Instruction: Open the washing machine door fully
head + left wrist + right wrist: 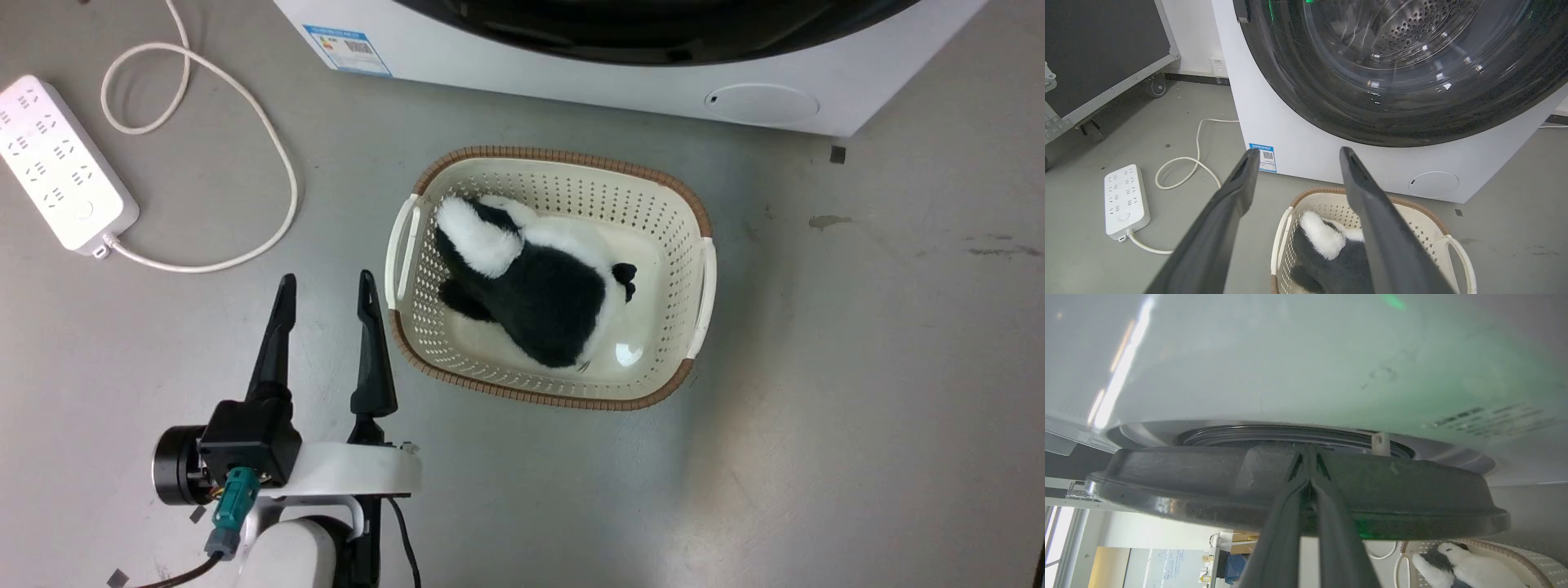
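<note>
1. The left gripper (326,278) is hanging over the grey floor (857,367), its 2 long dark fingers spread wide and holding nothing.
2. In the head view it is sitting just beside the left end of the laundry basket (563,157), with its fingers pointing toward the washing machine (1290,122).
3. A black-and-white plush toy (539,294) is lying inside the basket, and the basket is standing on the floor right in front of the machine.
4. The washing machine door (1400,118) is spanning nearly the whole white front. It has a glossy black rim around a clear bulging bowl, and the perforated drum is showing through the glass.
5. The right wrist view is catching that door edge-on. It is standing a little off the machine's front, and a grey ring (1290,433) and 1 small pale latch hook (1380,442) are showing in the gap.
6. The right gripper (1308,455) is pinched fully together with nothing between its fingers. Its tips are lying past the glossy edge, against the door's dark inner face.
7. Whether those tips are hooking the door is not clear.
8. Off to the left, a white power strip (57,163) is lying flat, and its cord (277,155) is looping across the floor.
</note>
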You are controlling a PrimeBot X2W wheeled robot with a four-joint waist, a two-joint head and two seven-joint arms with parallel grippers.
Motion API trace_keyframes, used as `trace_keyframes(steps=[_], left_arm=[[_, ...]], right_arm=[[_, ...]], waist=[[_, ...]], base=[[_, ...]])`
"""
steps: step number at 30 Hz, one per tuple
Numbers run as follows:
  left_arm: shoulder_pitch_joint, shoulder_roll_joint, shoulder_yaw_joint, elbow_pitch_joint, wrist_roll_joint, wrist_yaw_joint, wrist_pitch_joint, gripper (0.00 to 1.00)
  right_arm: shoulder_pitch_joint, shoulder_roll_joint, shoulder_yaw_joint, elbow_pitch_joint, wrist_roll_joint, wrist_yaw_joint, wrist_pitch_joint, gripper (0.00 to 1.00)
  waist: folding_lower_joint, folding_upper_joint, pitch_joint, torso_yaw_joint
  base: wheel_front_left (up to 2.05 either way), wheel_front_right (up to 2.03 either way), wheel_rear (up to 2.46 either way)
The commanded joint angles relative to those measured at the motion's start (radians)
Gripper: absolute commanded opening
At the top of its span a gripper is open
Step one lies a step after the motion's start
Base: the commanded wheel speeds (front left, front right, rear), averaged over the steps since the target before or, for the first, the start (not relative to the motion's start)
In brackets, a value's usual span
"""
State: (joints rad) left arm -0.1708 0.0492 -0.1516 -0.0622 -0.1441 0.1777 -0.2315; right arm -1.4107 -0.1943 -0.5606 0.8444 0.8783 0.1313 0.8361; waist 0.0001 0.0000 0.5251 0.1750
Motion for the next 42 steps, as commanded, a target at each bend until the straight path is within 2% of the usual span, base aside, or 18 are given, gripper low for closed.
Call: trace_keyframes(steps=[1,9,14,20,31,35,42], left_arm=[[-0.021,0.001,-0.005,-0.003,-0.007,0.01,-0.013,1.0],[-0.034,0.001,-0.021,-0.008,-0.017,0.02,-0.029,1.0],[-0.039,0.001,-0.029,0.001,-0.023,0.021,-0.03,1.0],[-0.023,0.001,-0.02,0.008,-0.023,0.02,-0.03,1.0],[0.034,0.001,0.004,0.029,-0.012,-0.008,-0.03,1.0],[0.052,0.001,0.007,0.038,-0.011,-0.016,-0.03,1.0],[0.071,0.001,-0.006,0.057,-0.023,-0.025,-0.03,1.0]], right_arm=[[-0.045,-0.008,-0.021,0.024,0.014,0.0,0.021,0.0],[-0.111,-0.011,-0.094,0.087,0.018,-0.001,0.121,0.0],[-0.093,-0.001,-0.128,0.091,-0.007,-0.001,0.16,0.0],[0.031,0.022,-0.14,0.036,-0.053,-0.001,0.205,0.0],[0.27,0.125,-0.188,-0.09,-0.087,-0.001,0.307,0.0],[0.347,0.142,-0.178,-0.127,-0.075,-0.001,0.349,0.0],[0.425,0.144,-0.036,-0.034,0.075,-0.001,0.315,0.0]], waist=[[-0.0001,0.0,0.008,0.004],[-0.0001,0.0,0.034,0.02],[-0.0001,0.0,0.027,0.025],[-0.0001,0.0,-0.042,0.021],[-0.0001,0.0,-0.201,-0.01],[-0.0001,0.0,-0.24,-0.018],[-0.0001,0.0,-0.285,-0.014]], base=[[0.0,0.0,0.0],[0.0,0.0,0.0],[0.0,0.0,0.0],[0.0,0.0,0.0],[0.0,0.0,0.0],[0.0,0.0,0.0],[0.0,0.0,0.0]])
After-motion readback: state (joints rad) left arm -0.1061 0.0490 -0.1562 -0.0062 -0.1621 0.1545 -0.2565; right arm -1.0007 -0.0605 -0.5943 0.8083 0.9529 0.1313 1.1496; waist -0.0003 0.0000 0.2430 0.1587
